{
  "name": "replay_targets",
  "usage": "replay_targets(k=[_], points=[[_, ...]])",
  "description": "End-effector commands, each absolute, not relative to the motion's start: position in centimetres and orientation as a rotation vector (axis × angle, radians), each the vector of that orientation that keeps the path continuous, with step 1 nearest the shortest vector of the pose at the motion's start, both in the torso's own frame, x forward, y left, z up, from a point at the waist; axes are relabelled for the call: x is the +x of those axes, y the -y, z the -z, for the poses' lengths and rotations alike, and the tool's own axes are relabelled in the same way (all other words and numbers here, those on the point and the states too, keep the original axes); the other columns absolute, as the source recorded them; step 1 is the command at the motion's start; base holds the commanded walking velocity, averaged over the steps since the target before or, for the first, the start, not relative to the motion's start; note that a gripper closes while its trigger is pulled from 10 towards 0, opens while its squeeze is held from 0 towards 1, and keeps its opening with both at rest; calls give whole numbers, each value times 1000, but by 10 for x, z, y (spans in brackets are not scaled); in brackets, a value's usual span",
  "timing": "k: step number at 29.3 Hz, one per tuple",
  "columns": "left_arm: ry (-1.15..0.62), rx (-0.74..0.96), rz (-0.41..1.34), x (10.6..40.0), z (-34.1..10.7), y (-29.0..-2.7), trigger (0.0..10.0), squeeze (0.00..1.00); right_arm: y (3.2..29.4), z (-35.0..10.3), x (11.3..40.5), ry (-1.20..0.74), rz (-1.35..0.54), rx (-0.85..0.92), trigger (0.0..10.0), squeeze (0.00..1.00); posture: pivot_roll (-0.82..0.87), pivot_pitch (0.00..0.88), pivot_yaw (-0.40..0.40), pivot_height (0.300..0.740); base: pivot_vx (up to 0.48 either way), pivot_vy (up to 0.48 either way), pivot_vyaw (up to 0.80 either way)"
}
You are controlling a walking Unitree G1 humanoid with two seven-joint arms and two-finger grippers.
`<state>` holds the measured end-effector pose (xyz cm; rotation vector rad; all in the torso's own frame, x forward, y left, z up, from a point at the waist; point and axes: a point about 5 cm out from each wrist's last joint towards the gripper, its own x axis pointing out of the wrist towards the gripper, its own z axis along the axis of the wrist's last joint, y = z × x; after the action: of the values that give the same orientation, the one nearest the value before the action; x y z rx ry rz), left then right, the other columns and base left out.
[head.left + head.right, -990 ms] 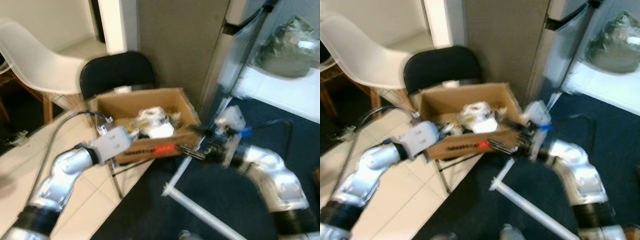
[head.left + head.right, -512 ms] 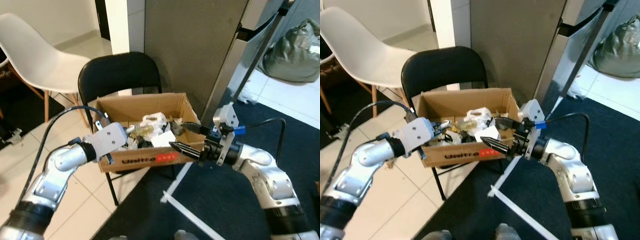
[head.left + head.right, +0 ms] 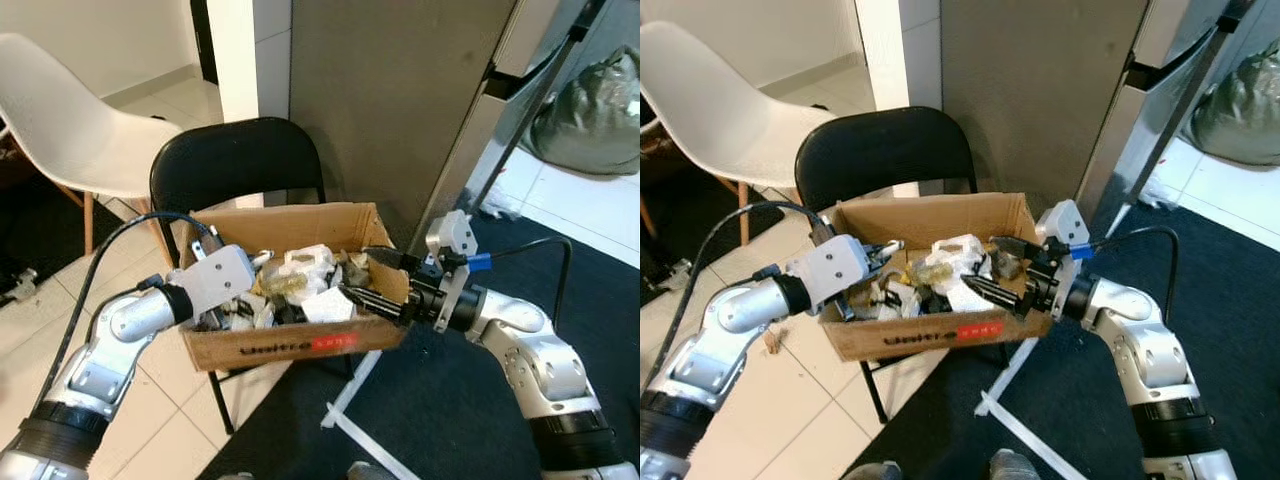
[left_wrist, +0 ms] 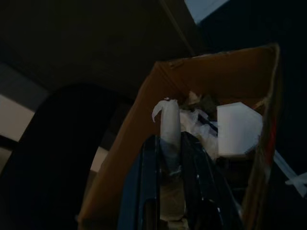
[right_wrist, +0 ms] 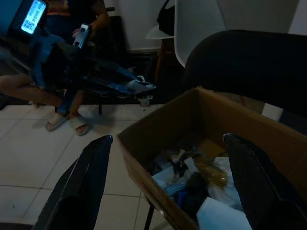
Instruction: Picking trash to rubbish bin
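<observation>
We reach both silver arms forward, elbows bent. Our left gripper (image 4: pixel 170 143) has its black fingers pinched close together around a small white scrap. Our right gripper (image 3: pixel 372 278) points inward toward the left, its fingers (image 5: pixel 81 187) spread wide apart.

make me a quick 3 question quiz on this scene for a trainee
1. True or false: the cardboard box rests on the seat of the black folding chair.
2. What does the left gripper hold? A) white scrap of trash B) a bottle C) nothing
3. Fill in: the right gripper reaches over the box with its fingers ____.

Key: 1 true; 2 A; 3 open
</observation>
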<state>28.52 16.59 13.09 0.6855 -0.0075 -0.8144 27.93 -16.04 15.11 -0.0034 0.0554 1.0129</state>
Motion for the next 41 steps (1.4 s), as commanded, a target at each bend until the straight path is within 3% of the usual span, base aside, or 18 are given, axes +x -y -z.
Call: replay_targets(k=[1, 27, 28, 29, 41], points=[[-12, 696, 814, 285, -128, -169, 10000, 0, 161, -153, 279, -43, -1014, -14, 10000, 0, 4, 0, -12, 740, 285, 0, 0], [-31, 681, 796, 286, -126, -170, 10000, 0, 162, -150, 279, -52, -1013, -17, 10000, 0, 5, 0, -12, 740, 234, 0, 0], [-36, 671, 792, 286, -126, -171, 10000, 533, 162, -150, 279, -52, -1013, -18, 10000, 0, 6, 0, -8, 740, 0, 0, 0], [-37, 662, 791, 286, -126, -171, 10000, 1000, 162, -150, 279, -53, -1013, -18, 10000, 0, 6, 0, -8, 740, 0, 0, 0], [-38, 662, 793, 286, -126, -172, 10000, 1000, 163, -150, 279, -54, -1013, -20, 10000, 0, 6, 0, -8, 740, 0, 0, 0]])
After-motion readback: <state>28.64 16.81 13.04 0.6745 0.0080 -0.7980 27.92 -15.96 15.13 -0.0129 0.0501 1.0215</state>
